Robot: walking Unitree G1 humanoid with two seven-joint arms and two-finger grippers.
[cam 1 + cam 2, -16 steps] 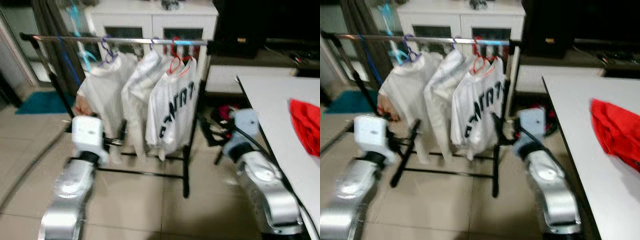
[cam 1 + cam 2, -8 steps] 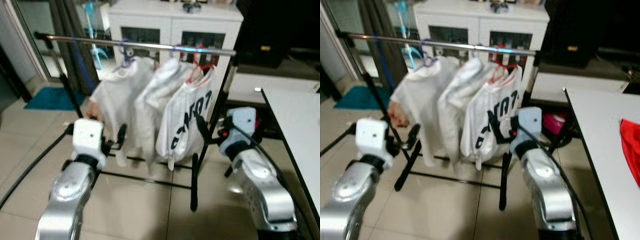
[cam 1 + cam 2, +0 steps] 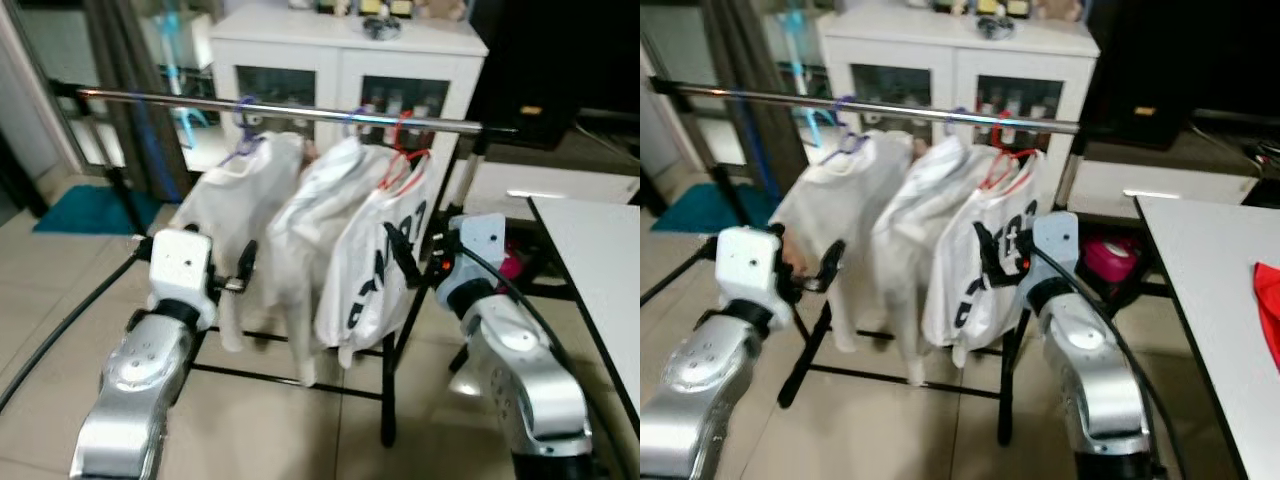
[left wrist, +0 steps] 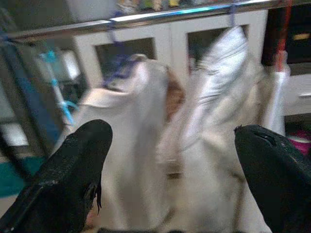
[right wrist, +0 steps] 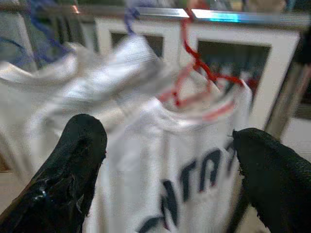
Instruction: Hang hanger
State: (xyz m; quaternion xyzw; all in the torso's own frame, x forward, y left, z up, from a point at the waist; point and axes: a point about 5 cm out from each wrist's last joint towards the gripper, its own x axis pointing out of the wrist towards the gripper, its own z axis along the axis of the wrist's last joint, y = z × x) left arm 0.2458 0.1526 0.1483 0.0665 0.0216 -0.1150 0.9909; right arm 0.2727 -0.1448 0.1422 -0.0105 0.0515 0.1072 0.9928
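The left gripper (image 4: 170, 179) is holding its jaws wide apart with nothing between them, its two black fingers (image 4: 73, 170) framing the white garments ahead, and the right gripper (image 5: 170, 179) is doing likewise, jaws spread and empty, facing the lettered shirt (image 5: 189, 179). Both silver arms are reaching forward at about mid-height in front of the clothes rack (image 3: 300, 110), the left one near the leftmost white shirt (image 3: 225, 205), the right one just beside the rack's right upright, close to the lettered shirt's hem. Three shirts are hanging bunched together on the metal rail: the leftmost on a purple hanger (image 3: 243, 130), the middle white shirt (image 3: 320, 200) on a hook that looks bluish, and the lettered one on a red hanger (image 3: 400, 150) at the right end of the group. Behind the rack a white cabinet (image 3: 340, 60) with glass doors is standing against the wall. To the right, the corner of a white counter (image 3: 1210, 260) is showing, with a bit of red cloth (image 3: 1270, 300) lying at its far edge. A teal mat (image 3: 85, 205) is lying on the tiled floor at left.
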